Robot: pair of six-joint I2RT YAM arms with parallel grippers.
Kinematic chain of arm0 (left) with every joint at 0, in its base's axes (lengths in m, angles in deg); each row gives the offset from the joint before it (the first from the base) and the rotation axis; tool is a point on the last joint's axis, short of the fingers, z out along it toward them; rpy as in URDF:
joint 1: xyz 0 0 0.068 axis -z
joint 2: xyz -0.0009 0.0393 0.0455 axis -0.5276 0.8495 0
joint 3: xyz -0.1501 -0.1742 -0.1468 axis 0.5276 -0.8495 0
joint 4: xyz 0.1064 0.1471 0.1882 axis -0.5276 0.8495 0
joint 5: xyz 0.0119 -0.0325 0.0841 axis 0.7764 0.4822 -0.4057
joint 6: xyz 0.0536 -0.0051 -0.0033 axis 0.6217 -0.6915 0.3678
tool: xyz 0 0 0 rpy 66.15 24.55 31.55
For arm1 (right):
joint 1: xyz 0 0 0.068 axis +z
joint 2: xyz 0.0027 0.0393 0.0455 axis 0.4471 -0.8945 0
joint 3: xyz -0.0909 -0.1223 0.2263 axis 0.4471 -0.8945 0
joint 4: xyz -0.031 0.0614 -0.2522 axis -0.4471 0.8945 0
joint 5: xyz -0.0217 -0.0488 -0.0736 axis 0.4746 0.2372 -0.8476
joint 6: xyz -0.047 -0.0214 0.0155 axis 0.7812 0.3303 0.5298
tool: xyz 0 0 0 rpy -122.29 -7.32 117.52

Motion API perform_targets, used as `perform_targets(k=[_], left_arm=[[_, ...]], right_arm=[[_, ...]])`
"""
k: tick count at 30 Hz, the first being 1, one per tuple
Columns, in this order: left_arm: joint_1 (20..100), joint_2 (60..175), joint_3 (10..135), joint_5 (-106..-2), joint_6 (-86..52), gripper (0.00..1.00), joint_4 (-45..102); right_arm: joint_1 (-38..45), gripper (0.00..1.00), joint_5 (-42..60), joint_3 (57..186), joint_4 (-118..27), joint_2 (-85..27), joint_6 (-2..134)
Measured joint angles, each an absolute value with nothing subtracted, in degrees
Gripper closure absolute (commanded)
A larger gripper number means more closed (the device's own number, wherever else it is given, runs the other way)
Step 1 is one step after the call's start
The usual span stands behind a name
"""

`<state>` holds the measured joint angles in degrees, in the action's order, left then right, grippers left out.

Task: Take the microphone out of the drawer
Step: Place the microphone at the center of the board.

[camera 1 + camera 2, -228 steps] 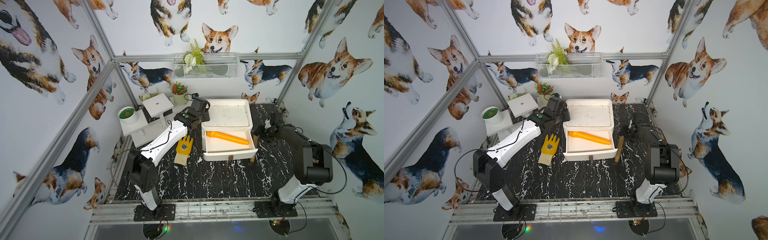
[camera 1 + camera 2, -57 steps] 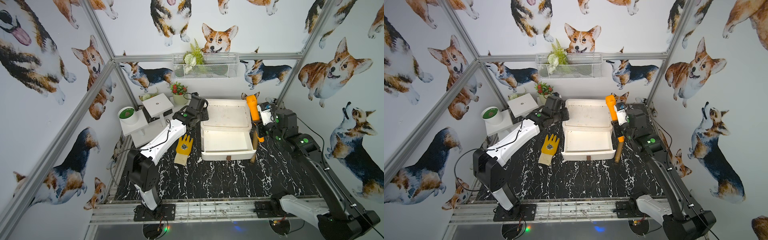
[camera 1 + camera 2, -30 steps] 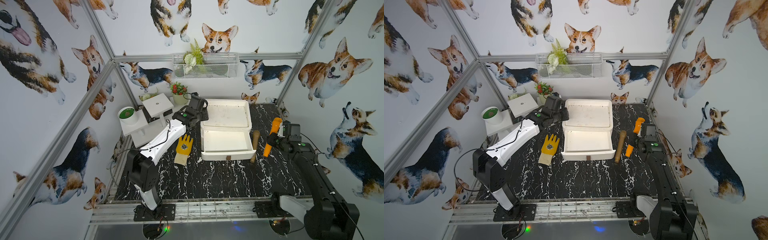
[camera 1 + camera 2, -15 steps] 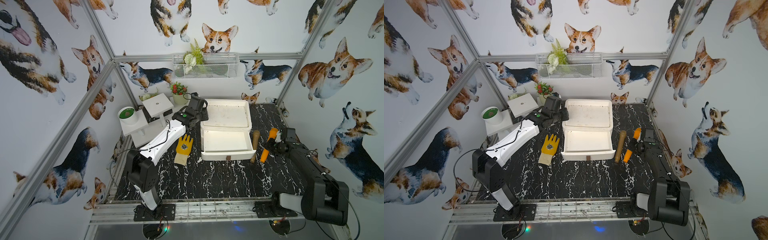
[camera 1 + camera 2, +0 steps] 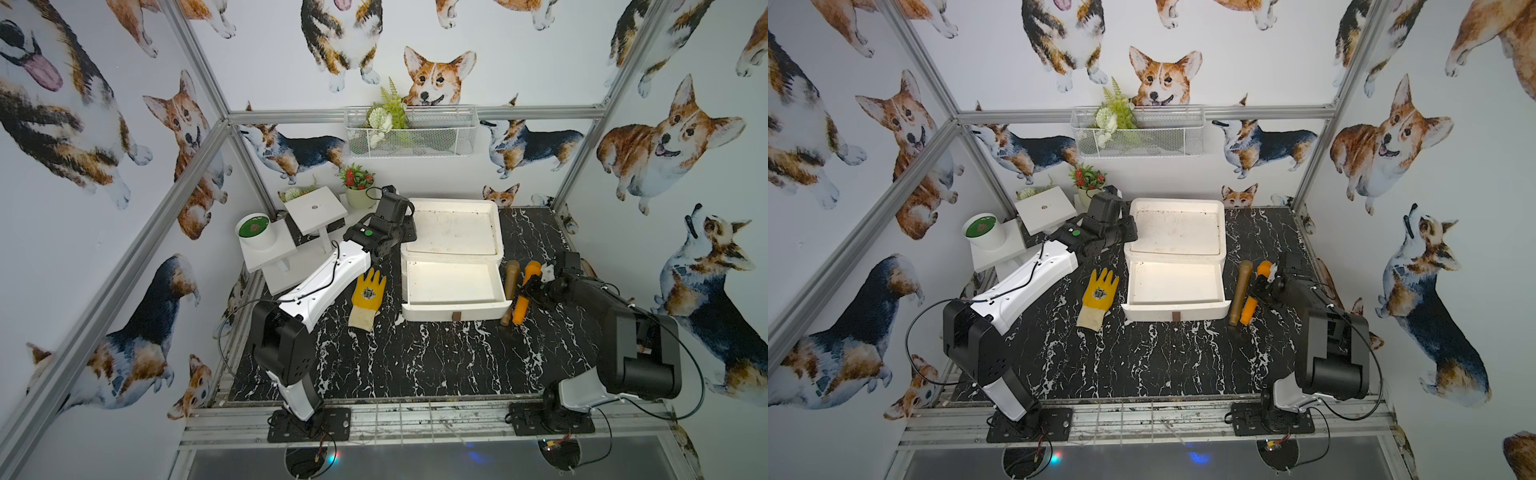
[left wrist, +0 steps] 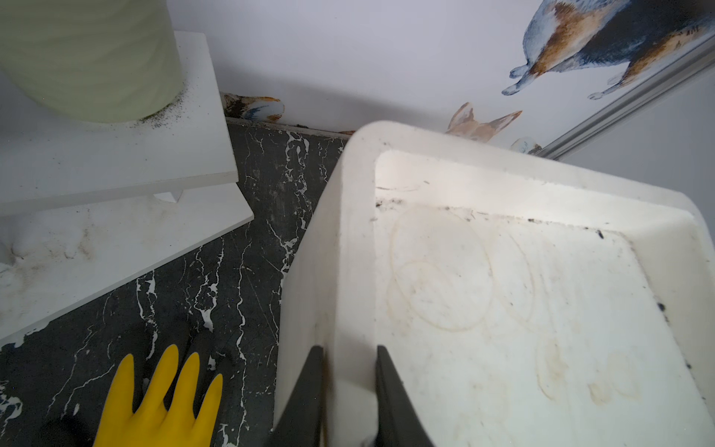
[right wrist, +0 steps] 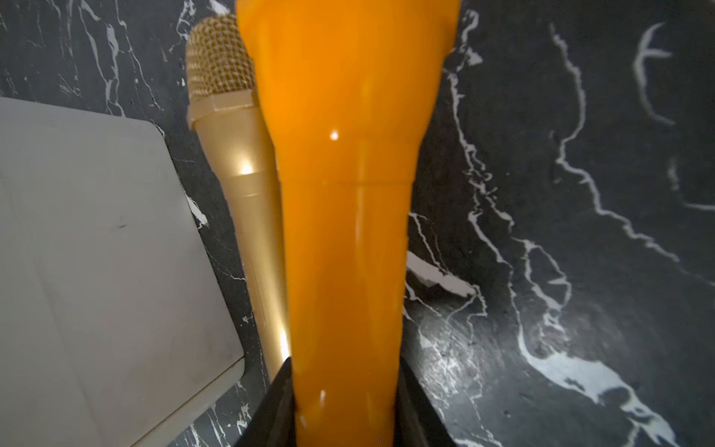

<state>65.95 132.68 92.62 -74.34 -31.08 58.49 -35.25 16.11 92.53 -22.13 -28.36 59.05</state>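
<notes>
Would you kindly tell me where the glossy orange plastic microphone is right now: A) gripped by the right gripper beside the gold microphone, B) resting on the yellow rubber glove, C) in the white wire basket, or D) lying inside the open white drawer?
A: the right gripper is shut on the glossy orange plastic microphone, beside the gold mesh-headed microphone on the black marble table; the open white drawer is empty.

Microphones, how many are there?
2. The orange microphone is held in the right pincer. The gold microphone lies on the table between it and the open drawer.
</notes>
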Motion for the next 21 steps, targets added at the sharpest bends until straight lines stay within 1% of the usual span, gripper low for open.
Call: perform_targets(k=[7, 15, 16, 18, 21], left_arm=[[66.0, 132.7, 92.8, -74.3, -31.1, 0.99, 58.7], [66.0, 132.9, 93.1, -74.3, -31.1, 0.99, 59.0], [66.0, 133.0, 93.2, -74.3, -31.1, 0.99, 59.0], [66.0, 133.0, 93.2, -74.3, -31.1, 0.99, 59.0], [66.0, 133.0, 93.3, -74.3, -31.1, 0.98, 59.2]], right_arm=[[-35.2, 0.75, 18.7, 94.2, -22.5, -32.9, 59.0], [-35.2, 0.59, 19.8, 95.2, -22.8, -34.9, 59.5], [-35.2, 0.54, 19.8, 95.2, -22.8, -34.9, 59.6], [-35.2, 0.52, 19.8, 95.2, -22.7, -34.9, 59.7], [-35.2, 0.46, 19.8, 95.2, -22.7, -34.8, 59.9]])
